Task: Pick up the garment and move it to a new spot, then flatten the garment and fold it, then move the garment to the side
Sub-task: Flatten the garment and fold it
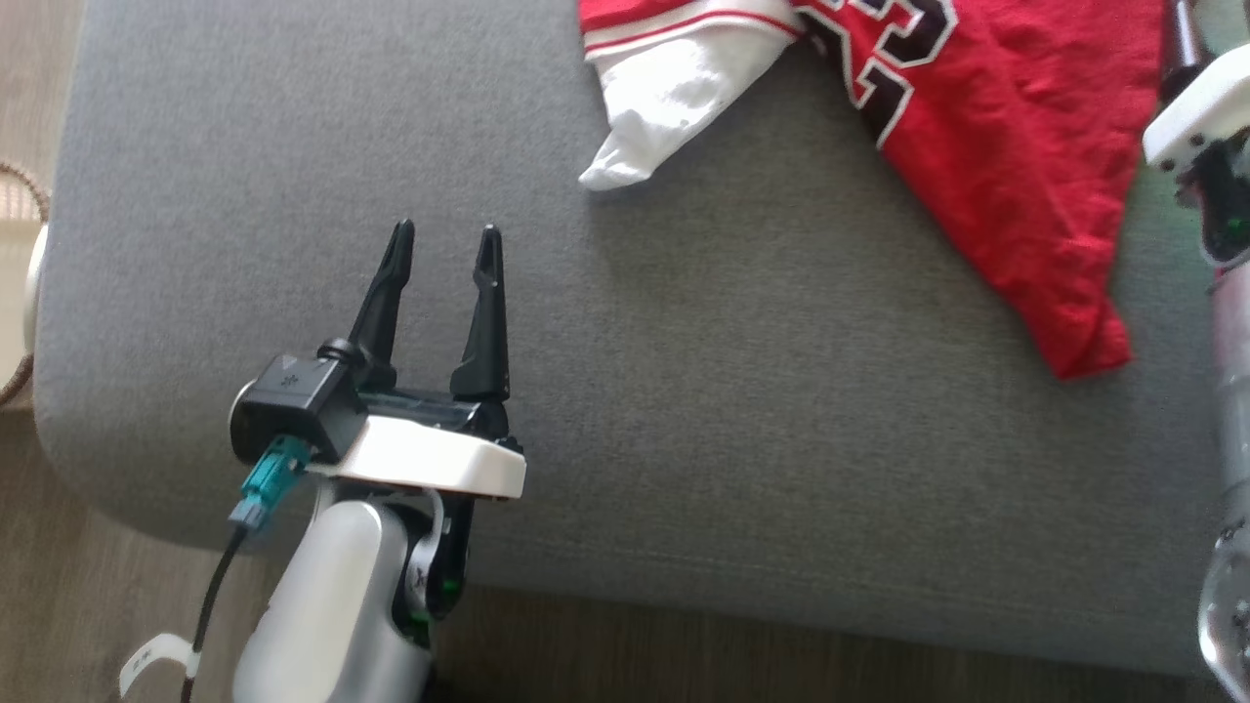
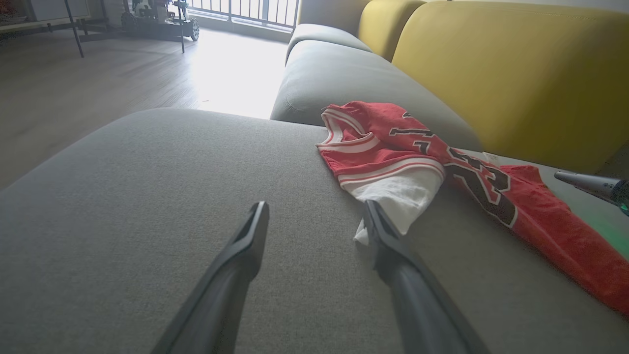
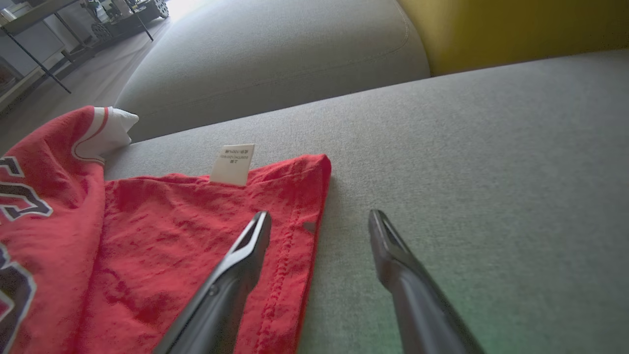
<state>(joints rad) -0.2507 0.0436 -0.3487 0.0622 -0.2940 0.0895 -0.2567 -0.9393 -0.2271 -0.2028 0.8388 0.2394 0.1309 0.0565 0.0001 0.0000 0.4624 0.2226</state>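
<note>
We're over the grey seat cushion; the left wrist view adds the yellow backrest behind it. The red jersey lies crumpled at the cushion's far right. Our left gripper is spread over bare cushion, short of the jersey's white end. Our right gripper is spread, straddling the jersey's hem edge; we can't tell if it's touching. The right wrist view adds a white care label on that hem.
</note>
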